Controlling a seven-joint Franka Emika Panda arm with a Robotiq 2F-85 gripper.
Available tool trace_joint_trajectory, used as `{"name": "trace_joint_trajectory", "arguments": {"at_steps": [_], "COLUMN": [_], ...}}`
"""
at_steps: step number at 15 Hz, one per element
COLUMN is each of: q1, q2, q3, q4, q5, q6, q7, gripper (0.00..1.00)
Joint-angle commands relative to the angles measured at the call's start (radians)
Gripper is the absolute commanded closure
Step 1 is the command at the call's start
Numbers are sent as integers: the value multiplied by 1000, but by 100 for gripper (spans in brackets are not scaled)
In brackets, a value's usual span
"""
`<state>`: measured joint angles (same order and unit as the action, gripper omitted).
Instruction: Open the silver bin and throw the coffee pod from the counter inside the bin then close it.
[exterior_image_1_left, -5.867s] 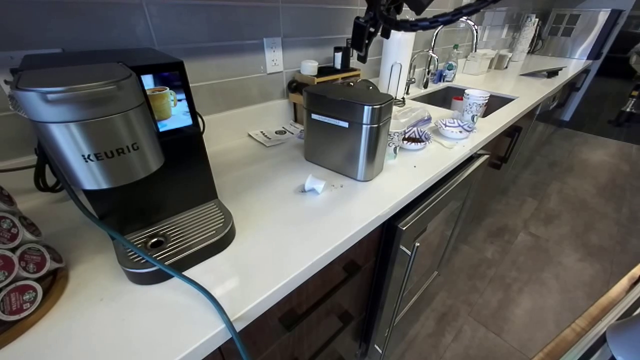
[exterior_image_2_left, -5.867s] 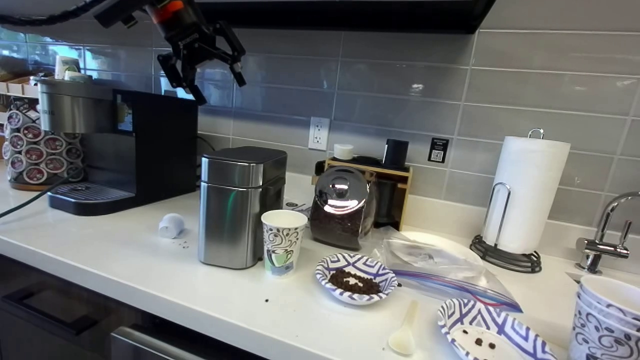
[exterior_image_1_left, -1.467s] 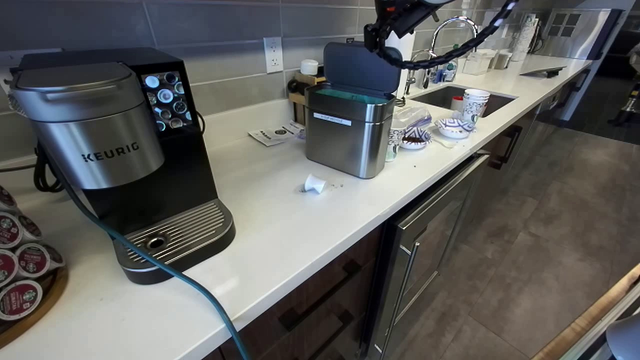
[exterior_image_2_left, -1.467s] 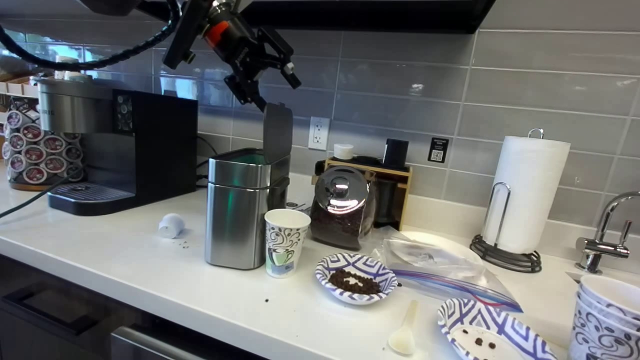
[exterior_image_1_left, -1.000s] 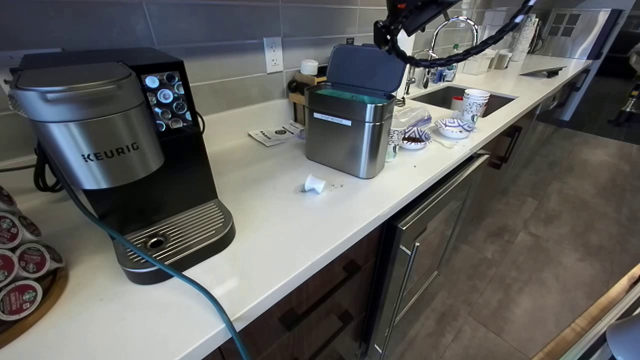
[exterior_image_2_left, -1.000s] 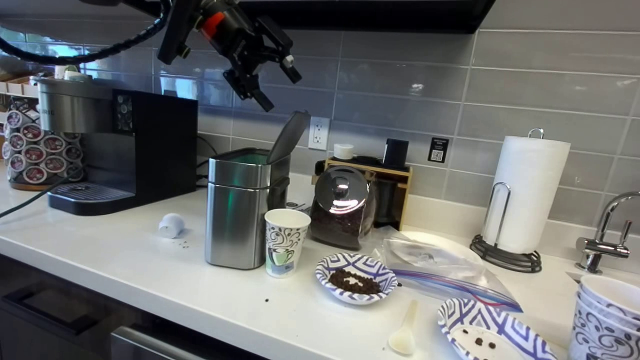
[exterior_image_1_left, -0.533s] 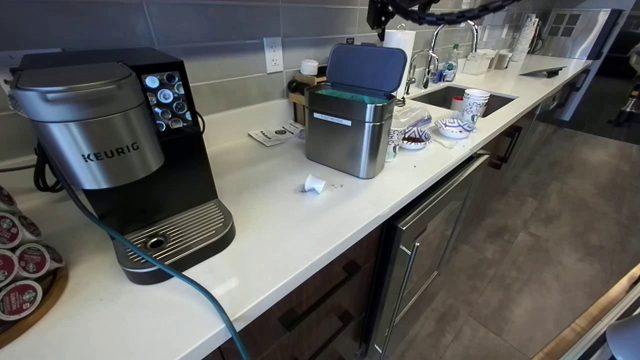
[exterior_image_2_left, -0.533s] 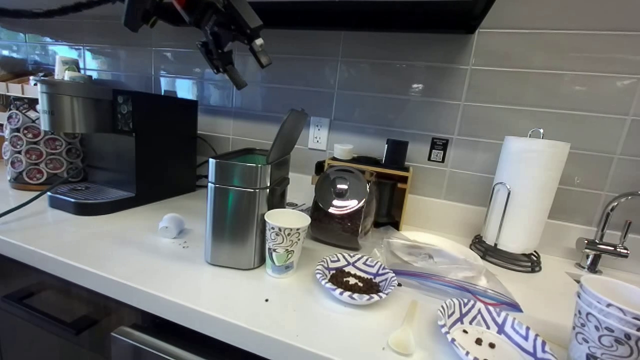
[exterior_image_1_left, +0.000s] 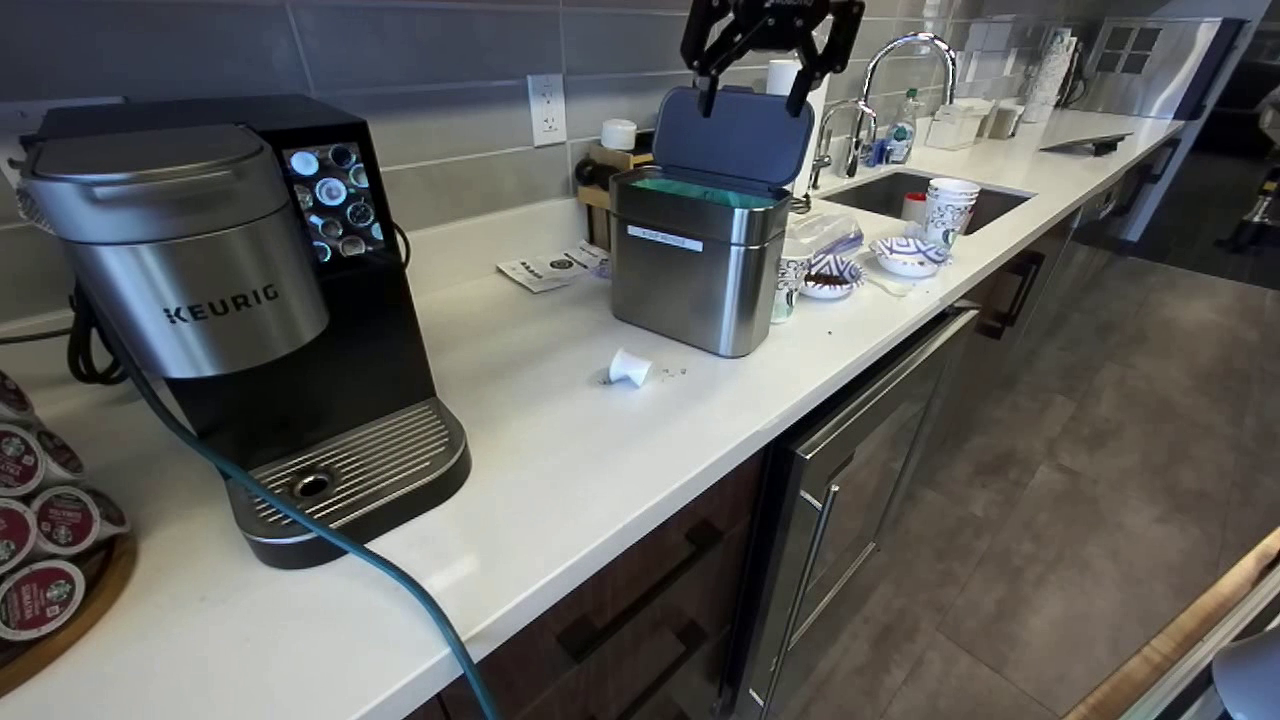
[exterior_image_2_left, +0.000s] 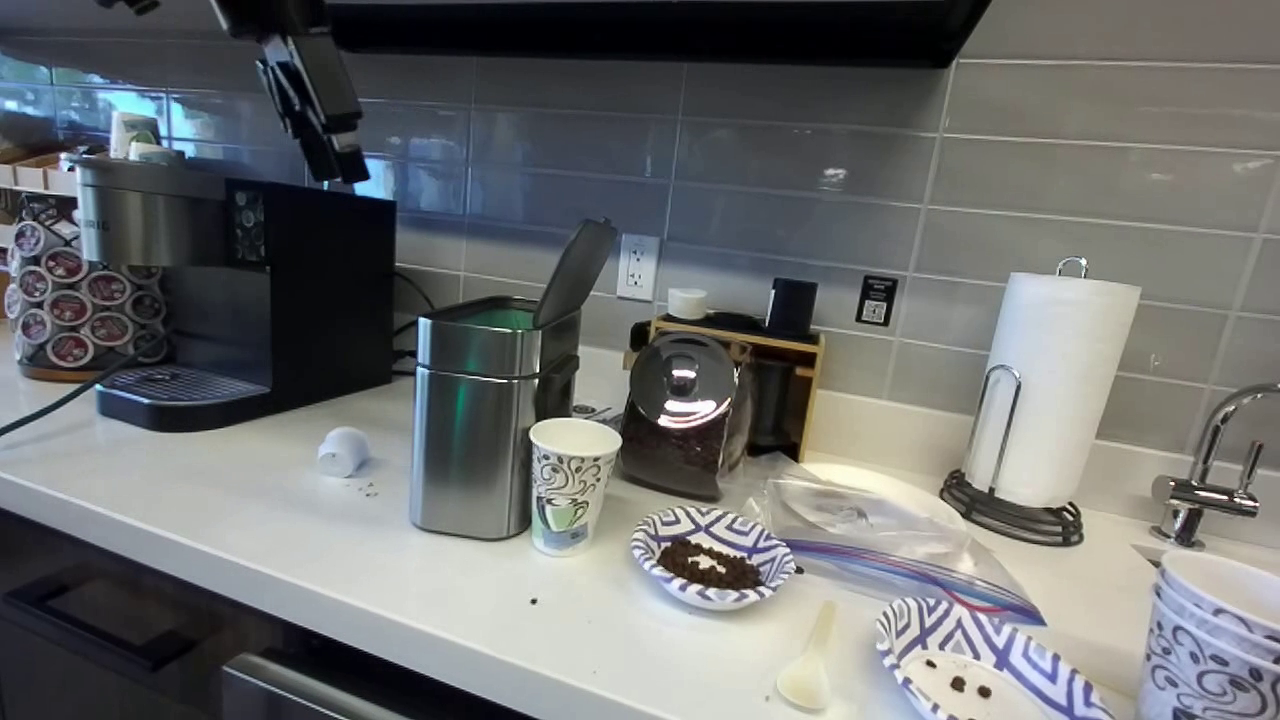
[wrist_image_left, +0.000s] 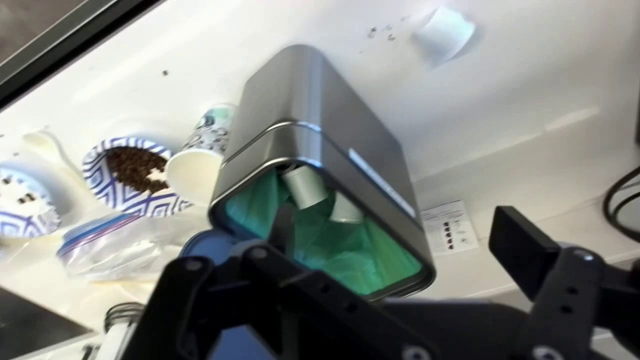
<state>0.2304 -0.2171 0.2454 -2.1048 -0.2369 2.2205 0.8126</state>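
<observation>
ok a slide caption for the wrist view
Green-lined silver bin open, coffee pod on the counter, open end effector in the foreground.

Glossy, grey, tiled: that's the wall (exterior_image_2_left: 790, 190) in both exterior views, a white outlet (exterior_image_1_left: 546, 110) set into it. In an exterior view, blue-white glare (exterior_image_2_left: 110, 100) at far left, and up top, a black overhang (exterior_image_2_left: 700, 35)! Down low, dark drawers (exterior_image_1_left: 725, 590) with black handles (exterior_image_1_left: 703, 535), a steel-edged door (exterior_image_1_left: 870, 470) beside them, then the floor (exterior_image_1_left: 1080, 480), grey-brown, thinly seamed, stretching off into shadow.
</observation>
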Motion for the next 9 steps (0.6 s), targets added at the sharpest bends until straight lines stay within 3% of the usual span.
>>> {"name": "trace_joint_trajectory", "arguments": {"at_steps": [1,9], "q1": [16,30], "q2": [-8,138], "q3": [16,29], "q4": [-97,-123], "q5": [93,112], "q6": [164,346], "q7": [-159,-602], "gripper": [0,0]}}
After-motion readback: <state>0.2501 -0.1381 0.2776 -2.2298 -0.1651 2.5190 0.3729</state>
